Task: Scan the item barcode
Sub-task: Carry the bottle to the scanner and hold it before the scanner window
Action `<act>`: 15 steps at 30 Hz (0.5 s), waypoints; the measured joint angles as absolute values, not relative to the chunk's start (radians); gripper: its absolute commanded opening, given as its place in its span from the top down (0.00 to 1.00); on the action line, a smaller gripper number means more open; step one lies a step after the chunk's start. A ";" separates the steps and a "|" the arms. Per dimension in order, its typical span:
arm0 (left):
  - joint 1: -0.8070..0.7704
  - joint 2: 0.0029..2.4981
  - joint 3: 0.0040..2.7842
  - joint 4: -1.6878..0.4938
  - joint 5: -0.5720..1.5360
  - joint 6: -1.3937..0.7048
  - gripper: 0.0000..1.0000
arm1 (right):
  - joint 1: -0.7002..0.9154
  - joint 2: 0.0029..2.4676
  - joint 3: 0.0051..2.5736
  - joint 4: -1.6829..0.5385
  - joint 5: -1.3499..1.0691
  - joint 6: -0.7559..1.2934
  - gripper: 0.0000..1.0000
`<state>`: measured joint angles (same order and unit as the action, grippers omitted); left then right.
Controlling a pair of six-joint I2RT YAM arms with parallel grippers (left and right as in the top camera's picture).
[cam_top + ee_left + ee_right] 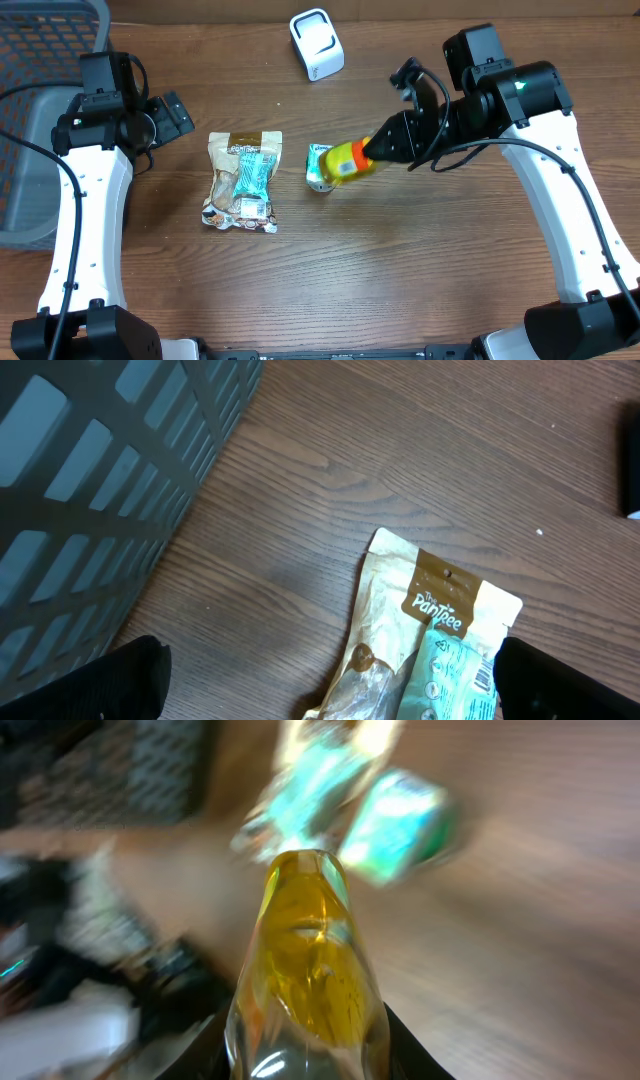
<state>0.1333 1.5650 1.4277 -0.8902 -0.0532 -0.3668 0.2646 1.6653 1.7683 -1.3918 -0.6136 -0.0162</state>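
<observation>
Holding a yellow translucent plastic bottle (346,162) clamped in my right tool (372,149), over the middle of the bench (400,262), I judge it light, stiff and slick; a grip near its orange end suits. My left tool (177,113) stands apart, empty.

Yellow translucent plastic bottle (310,960) sitting clamped in the right gripper (312,1055), seen along its length.

The bottle is filling the lower middle of the view, its narrow end pointing away from the camera, with the gripper's dark fingers (408,1045) pressing on either side of its base. Beyond it the brown wooden counter (540,920) is showing heavily blurred. A teal-green box-like packet (397,838) is lying just past the bottle's tip to the right, and a pale tan-and-teal pouch (315,775) is lying near it, farther up. A dark grey lattice basket (120,770) is sitting in the upper left corner.
</observation>
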 measured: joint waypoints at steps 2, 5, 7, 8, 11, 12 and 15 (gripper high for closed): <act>0.133 1.565 1.428 -0.891 -0.053 -0.367 0.01 | 0.264 1.665 1.768 -1.327 -0.546 0.017 0.96; 0.133 1.565 1.428 -0.890 -0.053 -0.367 0.00 | 0.264 1.665 1.768 -1.216 -0.466 0.054 0.96; 0.133 1.565 1.428 -0.891 -0.053 -0.367 0.01 | 0.265 1.665 1.768 -1.154 -0.407 0.089 0.97; 0.133 1.565 1.428 -0.890 -0.053 -0.367 0.00 | 0.265 1.665 1.768 -1.124 -0.374 0.109 0.97; 0.133 1.565 1.428 -0.890 -0.053 -0.367 0.00 | 0.264 1.665 1.769 -1.071 -0.297 0.147 0.96; 0.133 1.565 1.428 -0.890 -0.053 -0.367 0.01 | 0.264 1.665 1.773 -1.064 -0.274 0.156 0.97; 0.133 1.565 1.428 -0.890 -0.053 -0.367 0.00 | 0.266 1.666 1.800 -1.050 -0.227 0.171 0.96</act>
<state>0.1333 1.5650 1.4277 -0.8902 -0.0532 -0.3668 0.2657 1.6657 1.8000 -1.0500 -0.2268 0.1715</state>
